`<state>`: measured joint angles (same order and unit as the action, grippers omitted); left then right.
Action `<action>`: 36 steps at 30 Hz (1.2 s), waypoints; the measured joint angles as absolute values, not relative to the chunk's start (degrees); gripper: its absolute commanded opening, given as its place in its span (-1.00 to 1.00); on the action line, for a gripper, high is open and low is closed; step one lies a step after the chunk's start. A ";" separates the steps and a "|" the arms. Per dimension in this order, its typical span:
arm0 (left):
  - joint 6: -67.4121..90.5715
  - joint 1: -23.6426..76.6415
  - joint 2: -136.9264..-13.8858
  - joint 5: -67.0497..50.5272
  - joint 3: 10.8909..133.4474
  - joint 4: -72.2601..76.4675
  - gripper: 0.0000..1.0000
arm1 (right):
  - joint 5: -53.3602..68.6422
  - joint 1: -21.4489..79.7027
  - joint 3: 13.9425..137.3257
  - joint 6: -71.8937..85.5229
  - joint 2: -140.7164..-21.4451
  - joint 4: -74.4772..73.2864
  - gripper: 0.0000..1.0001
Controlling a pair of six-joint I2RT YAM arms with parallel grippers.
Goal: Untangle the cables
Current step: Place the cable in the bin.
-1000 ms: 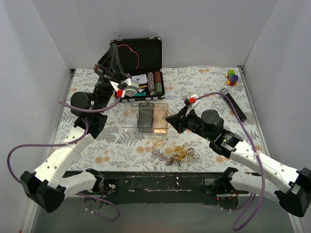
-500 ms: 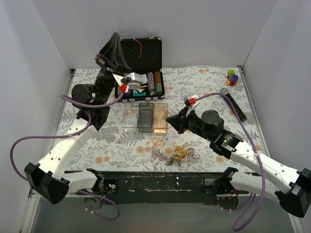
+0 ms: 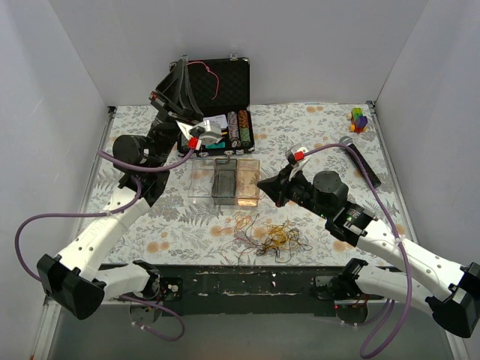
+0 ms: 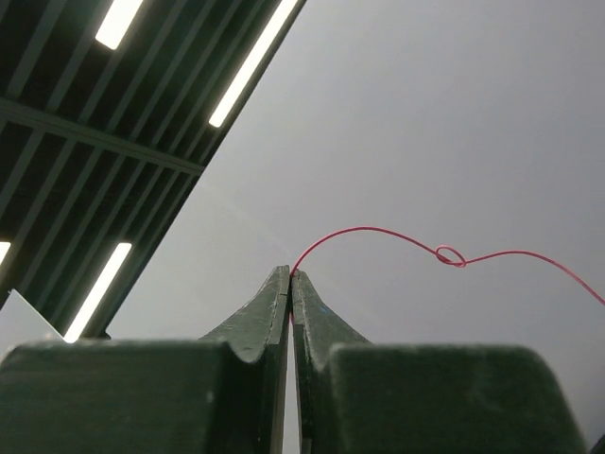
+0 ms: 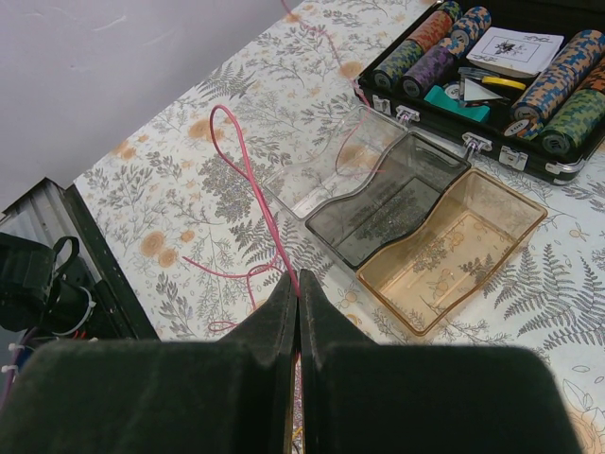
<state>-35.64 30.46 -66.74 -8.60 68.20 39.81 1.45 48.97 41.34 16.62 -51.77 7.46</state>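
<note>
Two closed grips on the pink wire [image 4: 378, 232]: left end effector [image 4: 290, 276] raised at upper left, right end effector [image 5: 297, 282] low at centre. The cables [image 3: 268, 236] clump at lower centre of the tabletop [image 3: 315, 127], just below three trays [image 3: 223, 180]; an open chip case [image 3: 225, 82] stands behind.

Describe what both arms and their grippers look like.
Left arm and right arm match: white shells on the long links, black round joint housings, a purple hose looping along each, a small red tag near each wrist. Left gripper and right gripper have dark, wedge-shaped fingers tapering to thin tips.
</note>
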 measured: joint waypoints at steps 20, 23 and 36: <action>-34.28 30.11 -64.47 -8.23 62.08 38.98 -1.00 | 1.23 48.97 40.34 17.02 -51.20 7.29 -0.97; -33.61 30.11 -63.33 -7.86 59.66 38.48 -1.00 | 1.21 48.97 40.32 17.06 -51.20 7.29 -0.97; -30.13 30.11 -57.67 -4.84 48.38 36.32 -1.00 | 1.19 48.86 40.23 17.47 -51.07 7.29 -0.97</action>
<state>-30.13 30.11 -57.67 -4.84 48.38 36.32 1.19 48.86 40.23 17.47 -51.07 7.29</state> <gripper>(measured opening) 0.012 0.027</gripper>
